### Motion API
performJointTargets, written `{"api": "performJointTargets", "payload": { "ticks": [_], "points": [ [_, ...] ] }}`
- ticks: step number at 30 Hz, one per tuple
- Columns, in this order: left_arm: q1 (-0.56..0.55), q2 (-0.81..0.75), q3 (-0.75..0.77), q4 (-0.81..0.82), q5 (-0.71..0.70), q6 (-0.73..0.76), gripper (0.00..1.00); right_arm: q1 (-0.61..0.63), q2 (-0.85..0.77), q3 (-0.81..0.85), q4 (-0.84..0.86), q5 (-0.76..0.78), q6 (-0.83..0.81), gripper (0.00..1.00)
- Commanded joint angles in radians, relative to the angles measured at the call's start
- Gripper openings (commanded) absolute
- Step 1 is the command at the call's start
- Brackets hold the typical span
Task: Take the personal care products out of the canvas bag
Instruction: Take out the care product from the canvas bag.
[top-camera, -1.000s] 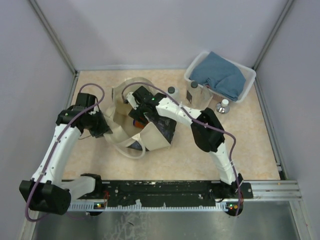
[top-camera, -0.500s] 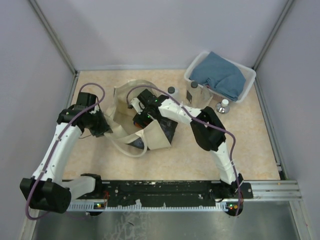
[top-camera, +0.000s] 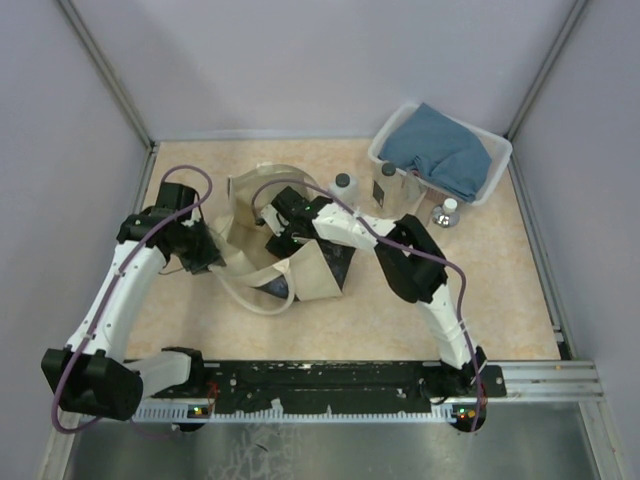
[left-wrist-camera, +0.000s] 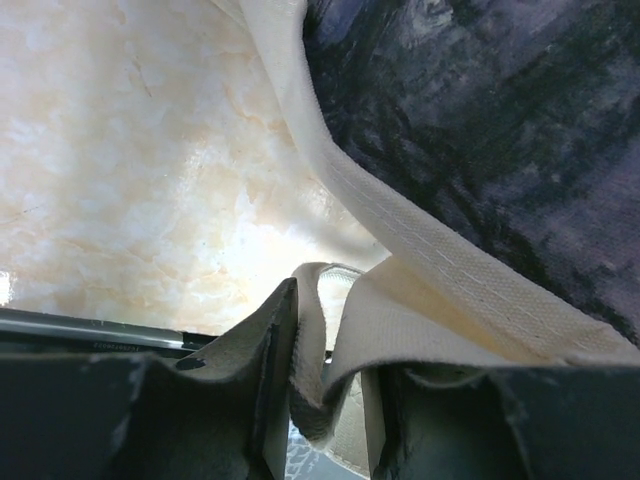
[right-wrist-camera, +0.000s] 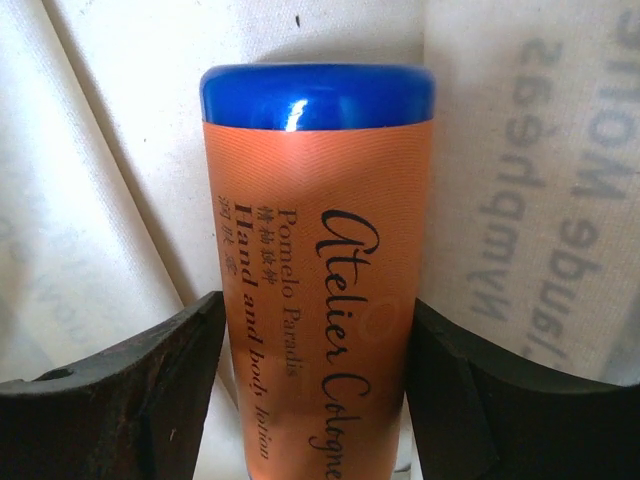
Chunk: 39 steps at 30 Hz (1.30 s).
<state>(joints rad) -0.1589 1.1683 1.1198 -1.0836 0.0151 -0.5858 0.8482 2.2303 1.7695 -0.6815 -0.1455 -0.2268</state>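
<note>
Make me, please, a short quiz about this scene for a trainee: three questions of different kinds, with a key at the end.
1. True or false: the blue cloth lies inside the canvas bag.
2. The right gripper is open around: A) a toothbrush; B) an orange bottle with blue cap; C) the blue cloth.
3. What does the left gripper pinch?
Key: 1 false, it lies in the white basket. 2 B. 3 a fold of the canvas bag.
</note>
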Motion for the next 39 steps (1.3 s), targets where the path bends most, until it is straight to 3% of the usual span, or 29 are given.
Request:
{"api": "performJointTargets", "payload": {
  "ticks": [1, 4, 6, 7, 8, 10, 15, 20, 25, 30, 39],
  "points": [
    [0.004, 0.005, 0.032, -0.014, -0.104, 0.020, 0.37, 0.009, 0.100, -0.052, -0.106, 0.030, 0.035, 0.68],
    [0.004, -0.006, 0.025, -0.001, -0.108, 0.014, 0.40, 0.009, 0.127, -0.048, -0.139, 0.052, 0.048, 0.71],
    [0.004, -0.008, 0.025, 0.002, -0.106, 0.015, 0.40, 0.009, 0.148, -0.036, -0.171, 0.040, 0.061, 0.67],
    [0.004, -0.007, 0.025, 0.002, -0.107, 0.016, 0.41, 0.009, 0.156, -0.033, -0.186, 0.030, 0.064, 0.59],
    [0.004, -0.007, 0.024, 0.002, -0.107, 0.017, 0.41, 0.009, 0.162, -0.029, -0.200, 0.025, 0.068, 0.44],
    [0.005, -0.011, 0.024, 0.002, -0.107, 0.017, 0.41, 0.009, 0.176, -0.019, -0.225, 0.033, 0.079, 0.01],
    [0.004, -0.029, 0.027, 0.000, -0.111, 0.015, 0.41, 0.002, 0.203, 0.051, -0.294, -0.004, 0.071, 0.00],
    [0.005, -0.059, 0.037, -0.006, -0.124, 0.008, 0.42, 0.002, 0.084, 0.112, -0.156, 0.013, 0.120, 0.00],
    [0.004, -0.060, 0.064, -0.001, -0.126, 0.035, 0.43, 0.006, 0.027, 0.464, -0.203, -0.072, 0.173, 0.00],
    [0.005, -0.008, 0.150, 0.009, -0.176, 0.068, 0.43, 0.012, -0.063, 0.583, -0.128, -0.129, 0.214, 0.00],
    [0.004, 0.027, 0.177, 0.067, -0.122, 0.077, 0.42, 0.000, -0.177, 0.586, 0.169, -0.214, 0.294, 0.00]
  ]
}}
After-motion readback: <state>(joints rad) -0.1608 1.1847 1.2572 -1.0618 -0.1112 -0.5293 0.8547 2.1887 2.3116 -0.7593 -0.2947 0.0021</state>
